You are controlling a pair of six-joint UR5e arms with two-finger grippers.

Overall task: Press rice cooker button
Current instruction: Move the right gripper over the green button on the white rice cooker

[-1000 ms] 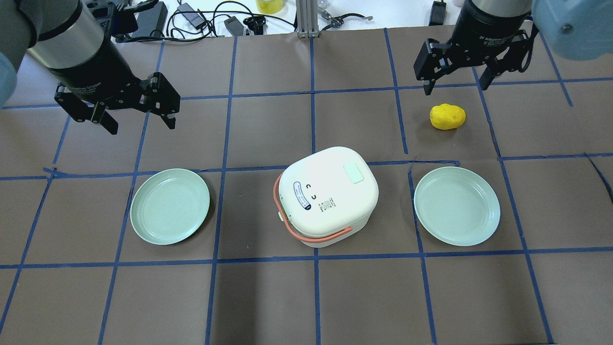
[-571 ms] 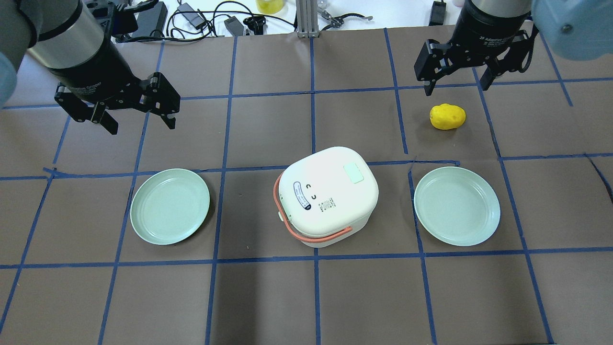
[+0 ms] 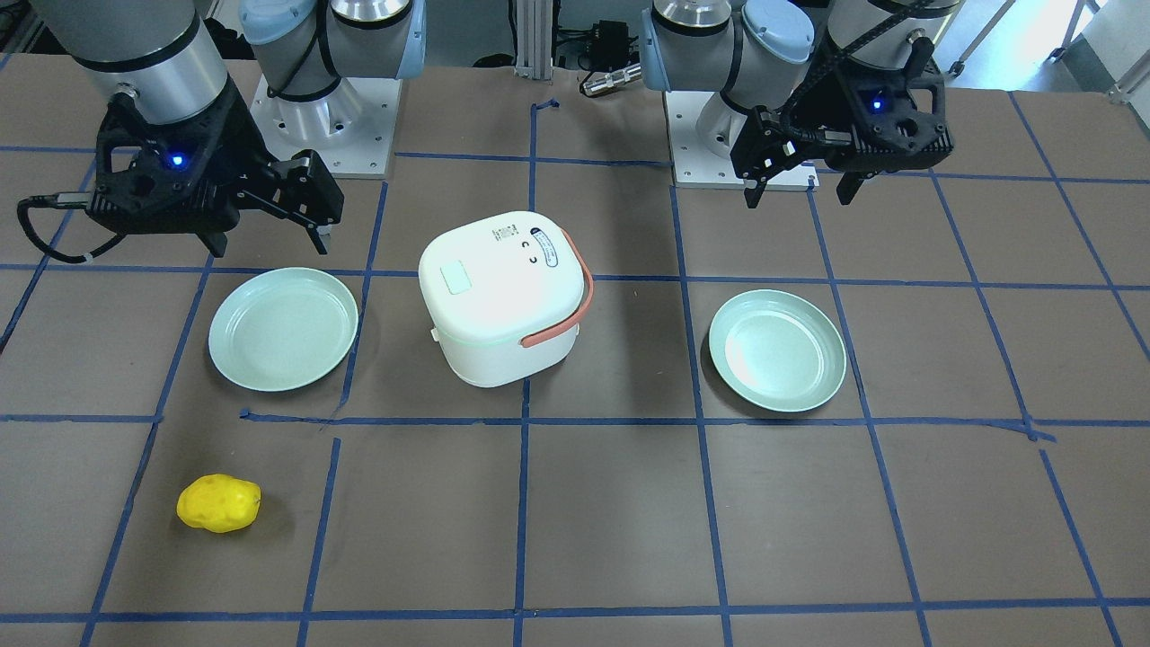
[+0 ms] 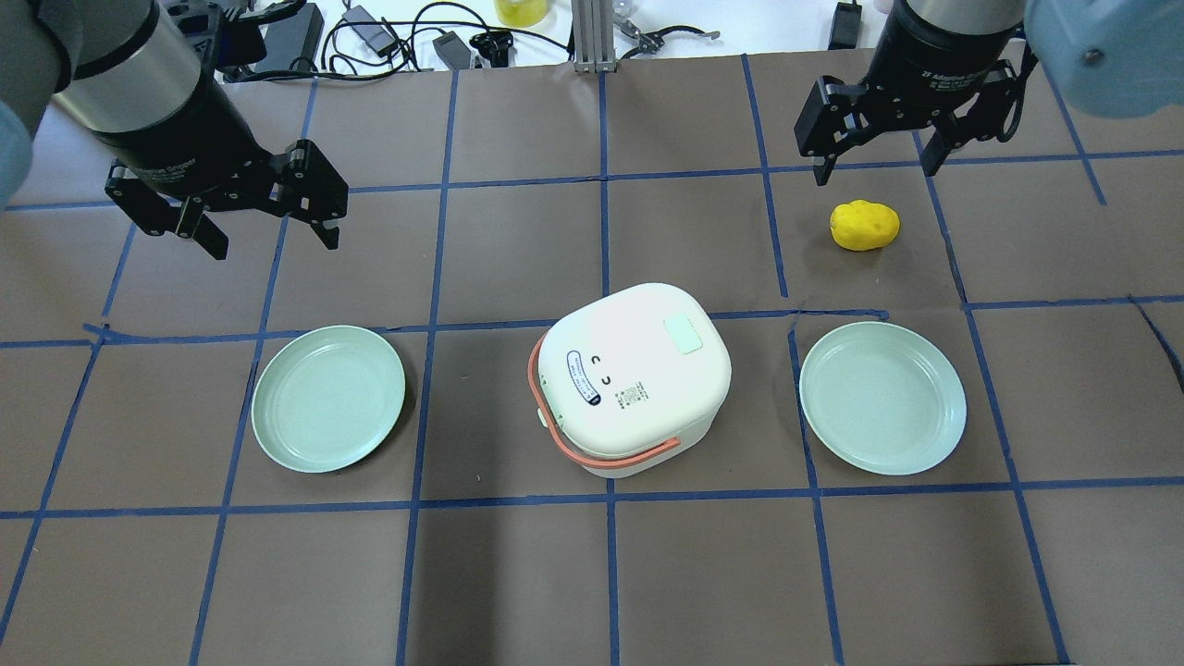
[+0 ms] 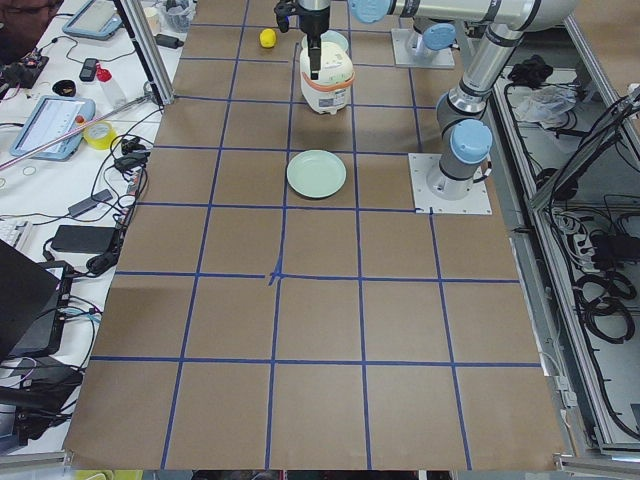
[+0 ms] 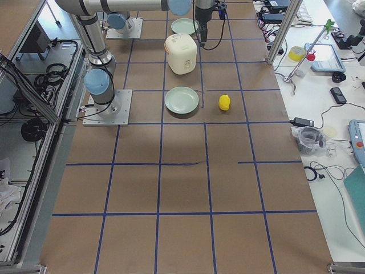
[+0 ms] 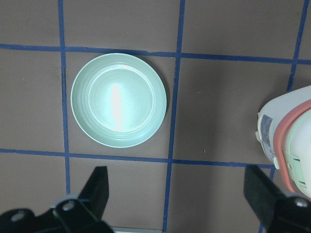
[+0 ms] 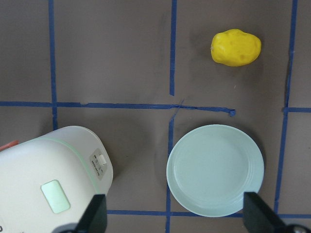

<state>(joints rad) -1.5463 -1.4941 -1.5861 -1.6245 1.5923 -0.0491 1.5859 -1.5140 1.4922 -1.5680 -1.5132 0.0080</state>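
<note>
On the table [image 4: 518, 250] I saw the cooker [image 4: 634, 388] standing shut between two plates [image 4: 328, 398], its green button [image 4: 683, 335] on top. The left claw [image 4: 273, 242] and right claw [image 4: 873, 171] both hung wide, empty, well apart from it.

White rice cooker [image 4: 638, 370], coral handle [image 4: 533, 379], mint-green plates [image 4: 328, 398] [image 4: 883, 398], yellow potato [image 4: 864, 226], brown table [image 4: 518, 240], blue grid [image 4: 604, 231]

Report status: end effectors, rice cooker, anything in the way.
Left end effector open, empty. Right end effector open, empty. Rice cooker untouched, lid button exposed. Nothing over the lid; yellow potato off to the side.
</note>
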